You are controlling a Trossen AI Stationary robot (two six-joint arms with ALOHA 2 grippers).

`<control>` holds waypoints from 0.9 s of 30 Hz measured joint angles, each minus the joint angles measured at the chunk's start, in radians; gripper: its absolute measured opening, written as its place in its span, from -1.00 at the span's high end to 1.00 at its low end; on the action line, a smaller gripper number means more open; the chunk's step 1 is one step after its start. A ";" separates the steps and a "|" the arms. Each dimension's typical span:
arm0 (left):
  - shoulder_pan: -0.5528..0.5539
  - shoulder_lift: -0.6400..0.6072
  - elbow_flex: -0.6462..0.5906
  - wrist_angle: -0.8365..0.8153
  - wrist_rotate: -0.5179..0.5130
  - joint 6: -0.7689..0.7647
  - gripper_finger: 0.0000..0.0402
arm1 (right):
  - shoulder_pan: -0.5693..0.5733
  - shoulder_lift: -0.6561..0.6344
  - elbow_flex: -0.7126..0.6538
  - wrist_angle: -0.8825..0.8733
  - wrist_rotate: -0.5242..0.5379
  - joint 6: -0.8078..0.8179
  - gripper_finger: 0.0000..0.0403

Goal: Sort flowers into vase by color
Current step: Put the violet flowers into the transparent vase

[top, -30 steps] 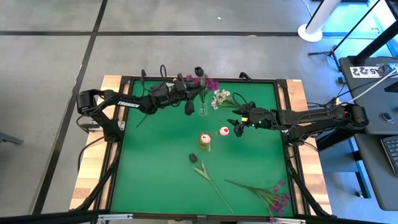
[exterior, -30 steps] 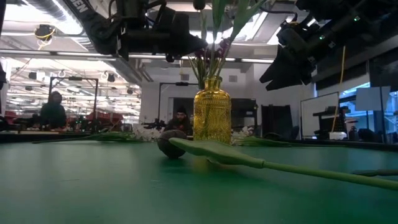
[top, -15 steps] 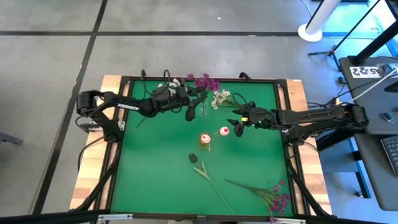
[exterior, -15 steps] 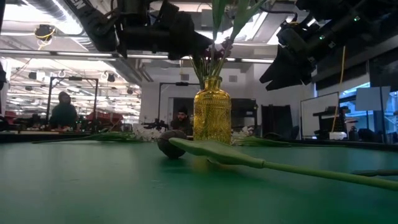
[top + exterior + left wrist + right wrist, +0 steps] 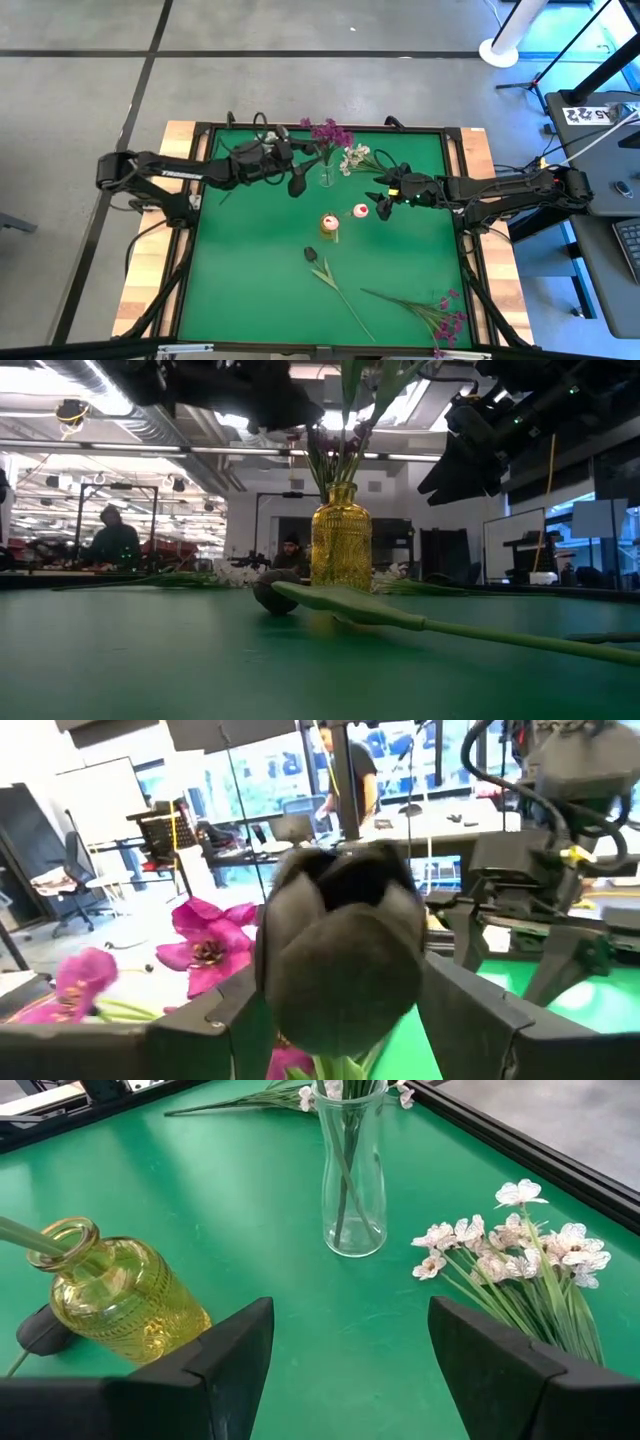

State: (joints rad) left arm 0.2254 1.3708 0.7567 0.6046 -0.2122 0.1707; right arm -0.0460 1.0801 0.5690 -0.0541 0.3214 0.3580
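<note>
**Dark bud at the clear vase; left claw has to get away cleanly**

Nearest the front edge of the green worktop (image 5: 250,290), a long magenta-purple sprig (image 5: 445,315) lies flat. Just beyond it lies a green-stemmed flower with a dark, near-black bud (image 5: 270,590), also unsorted.

Mid-worktop stands the ribbed amber glass vase (image 5: 341,550), with green stems rising from its neck and pale pink buds (image 5: 360,211) above it. The right claw (image 5: 378,205) hovers just beside this vase with its fingers spread wide and nothing between them. This arm seems to be waiting.

Farther back is the tall clear glass vase (image 5: 352,1180), which holds green stems topped by magenta-purple blossoms (image 5: 328,131). Two sprigs of small white blossoms (image 5: 520,1240) lie on the baize just beside it.

The left claw (image 5: 298,178) is at this clear vase. In the left wrist view a second dark near-black bud (image 5: 340,960) fills the gap between its fingers. The fingers stand apart on either side and do not press on the bud. I cannot see whether anything lower down touches the stem.

I judge this to be the placing step, with the dark flower being left at the clear vase among the magenta ones. The next move would be to back the left claw straight away from the bud, without snagging the bloom or tipping the narrow vase. After that, one of the four flowers lying loose needs fetching.

Beyond the worktop, people (image 5: 110,535) sit in the room.
</note>
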 joint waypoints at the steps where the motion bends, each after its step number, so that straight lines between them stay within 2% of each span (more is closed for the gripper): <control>1: -0.004 -0.017 0.000 -0.022 -0.007 0.000 -0.06 | 0.000 0.000 0.000 -0.001 0.000 0.000 -0.31; 5: -0.018 -0.095 0.000 -0.153 -0.020 0.019 -0.06 | 0.000 0.000 0.000 -0.021 0.000 0.000 -0.31; 8: -0.041 -0.154 0.000 -0.265 -0.083 0.024 -0.06 | 0.000 0.000 0.000 -0.044 -0.008 0.008 -0.31; 15: -0.102 -0.315 0.000 -0.565 -0.287 0.025 -0.06 | 0.001 -0.008 0.000 -0.147 -0.227 0.065 -0.31; 22: -0.180 -0.447 0.000 -0.783 -0.299 -0.095 -0.06 | 0.014 -0.027 0.000 -0.294 -0.376 0.136 -0.31; 27: -0.277 -0.480 0.000 -0.922 -0.290 -0.237 -0.06 | 0.130 -0.029 0.025 -0.344 -0.411 0.213 -0.31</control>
State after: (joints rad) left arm -0.0518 0.8904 0.7570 -0.3169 -0.5022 -0.0659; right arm 0.0840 1.0515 0.5940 -0.3983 -0.0897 0.5707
